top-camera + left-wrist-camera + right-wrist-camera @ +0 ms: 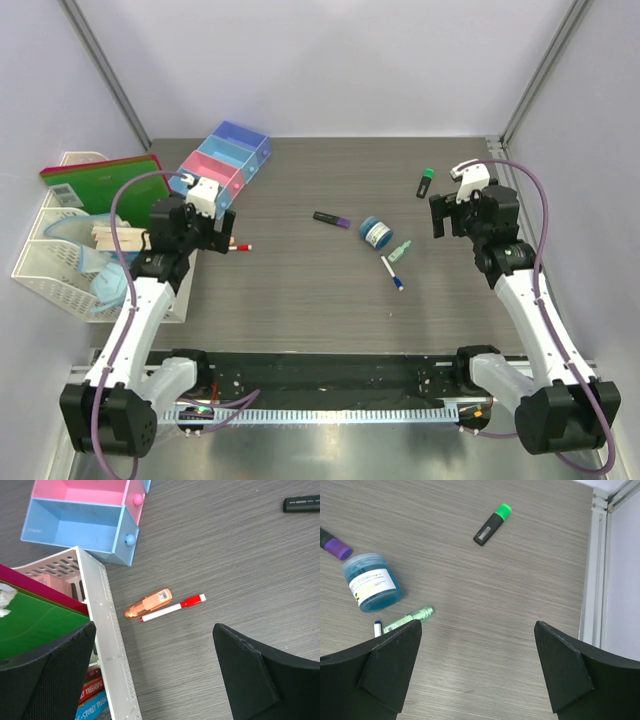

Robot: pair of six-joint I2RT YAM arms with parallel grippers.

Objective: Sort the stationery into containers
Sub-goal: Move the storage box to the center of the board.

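Red-cap marker (172, 607) is the item nearest any claw: it lies on the surface (300, 290) just ahead of the left claw (154, 629), approx centred btw the two fingers. Its long axis runs low-left to high-right in the left wrist view, so nearly along the line joining the fingers. My read: the wrist needs roughly a quarter turn before closing, else the fingers meet the marker end-on. Left claw is spread wide, nothing in it. Bins (75, 530) sit beyond the marker, up and to the left, w/ the mesh organiser (107, 615) and green notebook (35, 625) tight by the left finger.

An orange tube (148, 603) lies alongside the marker's white end, same heading. Touching or just beside, can't tell; a pinch there could catch both.

Right claw (478, 625) also wide and empty. Green-cap highlighter (492, 524) lies well ahead of it, axis diagonal, cap to the far right. Blue jar (372, 582) and green-white bottle (410, 618) sit off to its left, so the R arm is nearer to all of these.

Hard to make out:
- blue-cap marker (377, 627) mostly hidden behind a right-claw finger, only the tip shows
- purple-end highlighter (332, 544) cut off at the frame edge
- only two bins show in the left wrist view
- jar and tube labels unreadable
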